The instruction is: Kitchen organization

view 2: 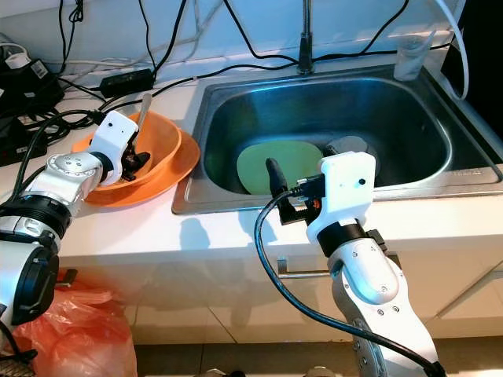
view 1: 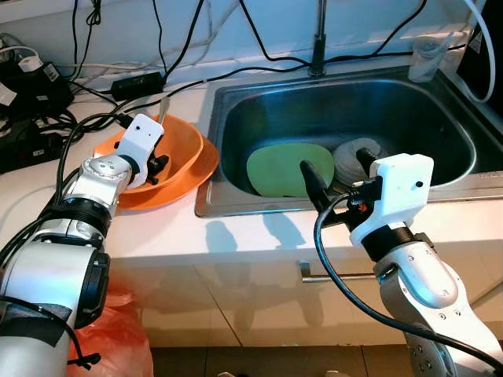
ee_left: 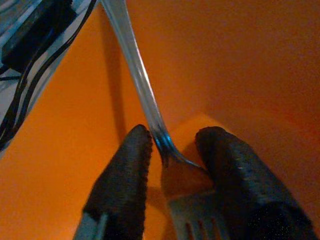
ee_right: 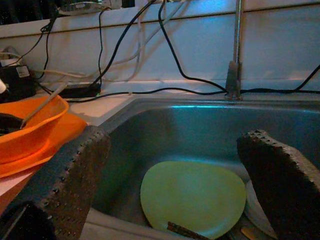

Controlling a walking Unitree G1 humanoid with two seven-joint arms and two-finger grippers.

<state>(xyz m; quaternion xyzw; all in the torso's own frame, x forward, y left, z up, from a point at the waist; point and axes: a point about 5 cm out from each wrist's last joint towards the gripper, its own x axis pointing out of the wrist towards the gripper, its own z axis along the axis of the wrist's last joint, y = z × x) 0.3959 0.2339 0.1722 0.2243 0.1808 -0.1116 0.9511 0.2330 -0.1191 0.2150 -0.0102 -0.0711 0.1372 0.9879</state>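
Observation:
An orange bowl point(view 1: 185, 145) sits on an orange plate point(view 1: 206, 169) on the counter left of the sink. A metal fork point(ee_left: 135, 65) lies in the bowl, its handle leaning on the far rim. My left gripper point(view 1: 159, 169) reaches into the bowl, open, with its fingers point(ee_left: 125, 170) on either side of the fork's neck. In the steel sink point(view 1: 236, 102) lie a light green plate point(view 1: 287, 169) and white dishes point(view 1: 355, 157). My right gripper point(view 1: 334, 161) hovers open over the sink's front edge, above the green plate point(ee_right: 192, 197).
A faucet point(view 1: 317, 47) rises behind the sink, and a clear cup point(view 1: 427, 59) stands at its back right corner. Black cables and a power strip point(view 1: 137, 82) crowd the counter's back left. An orange-red plastic bag point(view 1: 110, 338) lies on the floor at left.

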